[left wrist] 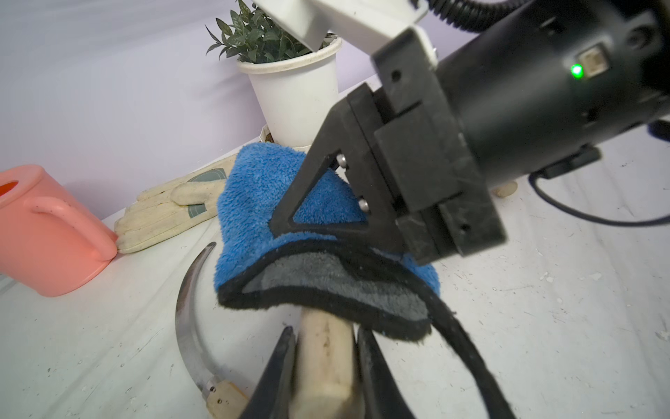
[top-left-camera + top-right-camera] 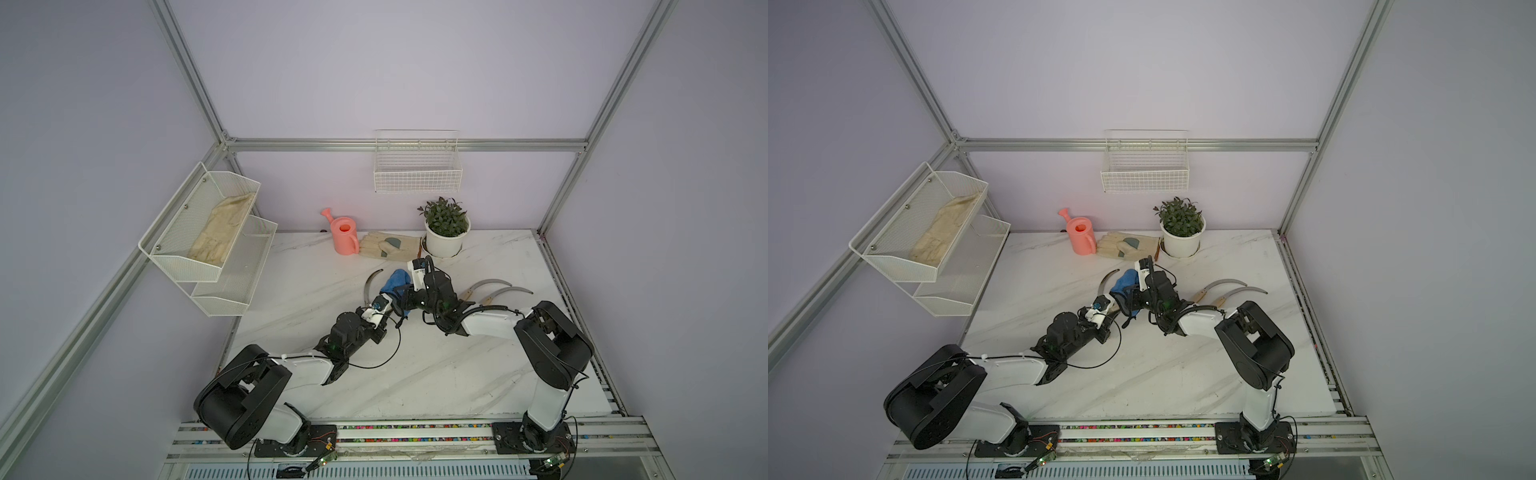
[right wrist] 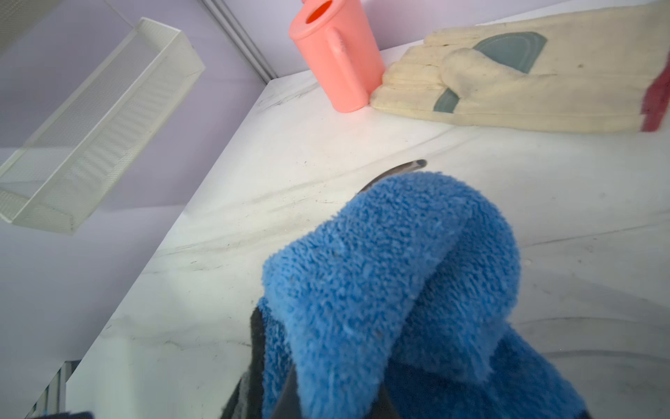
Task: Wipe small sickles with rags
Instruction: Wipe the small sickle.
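In both top views your left arm [image 2: 349, 332] and right arm [image 2: 486, 322] meet over the middle of the table [image 2: 415, 374], with the blue rag [image 2: 397, 280] bunched between them. A loose sickle [image 2: 365, 291] lies just beside the rag. Two spare sickles [image 2: 482, 284] lie side by side near the right arm, apart from the work, likely so nothing snags while you wipe.

From the left wrist, your left fingers [image 1: 275, 377] are pinched on the pale wooden handle of the held sickle [image 1: 326, 355], gripping it from both sides. I'd judge that grip is there to steady the tool. Its blade is hidden under the rag. Your right fingers [image 1: 308, 181] are closed on the rag. It drapes over the top of the handle, blue side up, with its grey backing and dark trim hanging.

From the right wrist, the rag [image 3: 391, 283] fills the view, folded over the fingers, probably so plush meets both faces of the blade. A grey blade tip [image 3: 413, 167] shows past it; you cannot tell which sickle it belongs to.
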`<act>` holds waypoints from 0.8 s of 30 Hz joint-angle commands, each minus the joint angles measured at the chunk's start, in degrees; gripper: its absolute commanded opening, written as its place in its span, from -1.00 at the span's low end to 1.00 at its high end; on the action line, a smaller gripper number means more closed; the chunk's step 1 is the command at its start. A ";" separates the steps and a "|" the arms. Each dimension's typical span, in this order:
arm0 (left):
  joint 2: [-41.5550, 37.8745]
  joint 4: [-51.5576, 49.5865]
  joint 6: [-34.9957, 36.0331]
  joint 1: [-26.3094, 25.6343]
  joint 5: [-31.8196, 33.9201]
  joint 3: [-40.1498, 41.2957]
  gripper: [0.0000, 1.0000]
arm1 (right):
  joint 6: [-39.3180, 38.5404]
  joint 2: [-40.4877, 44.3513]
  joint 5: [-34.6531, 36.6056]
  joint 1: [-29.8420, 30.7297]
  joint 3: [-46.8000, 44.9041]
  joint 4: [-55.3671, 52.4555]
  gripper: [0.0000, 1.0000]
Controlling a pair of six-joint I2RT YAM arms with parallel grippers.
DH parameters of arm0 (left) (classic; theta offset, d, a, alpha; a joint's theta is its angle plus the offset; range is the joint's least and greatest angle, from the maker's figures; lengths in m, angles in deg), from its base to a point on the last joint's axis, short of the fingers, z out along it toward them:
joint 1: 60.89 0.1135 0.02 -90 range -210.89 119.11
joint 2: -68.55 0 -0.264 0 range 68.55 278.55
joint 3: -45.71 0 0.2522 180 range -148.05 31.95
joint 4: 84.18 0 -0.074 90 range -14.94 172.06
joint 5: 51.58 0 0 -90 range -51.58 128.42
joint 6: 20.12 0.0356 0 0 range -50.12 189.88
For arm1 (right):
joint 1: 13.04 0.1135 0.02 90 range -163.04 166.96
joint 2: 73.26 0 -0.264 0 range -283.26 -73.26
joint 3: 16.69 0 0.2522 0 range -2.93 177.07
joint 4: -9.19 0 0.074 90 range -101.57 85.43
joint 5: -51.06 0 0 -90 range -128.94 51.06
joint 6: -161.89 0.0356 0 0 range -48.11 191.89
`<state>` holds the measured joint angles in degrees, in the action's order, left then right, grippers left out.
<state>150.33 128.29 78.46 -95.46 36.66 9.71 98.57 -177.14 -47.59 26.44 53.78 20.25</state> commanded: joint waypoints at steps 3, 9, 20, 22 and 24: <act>-2.59 11.07 0.65 -0.23 -1.49 -0.53 -1.00 | -0.42 2.93 -5.95 4.61 -1.09 -3.34 -1.00; -2.11 11.66 0.73 -0.19 -1.43 -0.35 -1.00 | -0.06 -0.76 -3.29 2.31 -1.52 -3.82 -1.00; 4.10 29.96 8.13 -0.30 -4.18 5.78 -1.00 | 1.02 -2.72 -3.17 -3.98 -1.44 -3.97 -1.00; 4.98 30.14 9.54 -0.33 -4.47 5.72 -1.00 | 0.97 -1.18 -3.65 -3.97 -1.04 -4.55 -1.00; 5.47 30.22 10.85 -0.33 -4.55 5.74 -1.00 | 0.80 0.62 -3.69 -4.04 -1.03 -5.36 -1.00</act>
<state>156.10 145.69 84.76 -95.52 34.47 15.15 99.88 -178.82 -50.69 21.92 53.60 19.95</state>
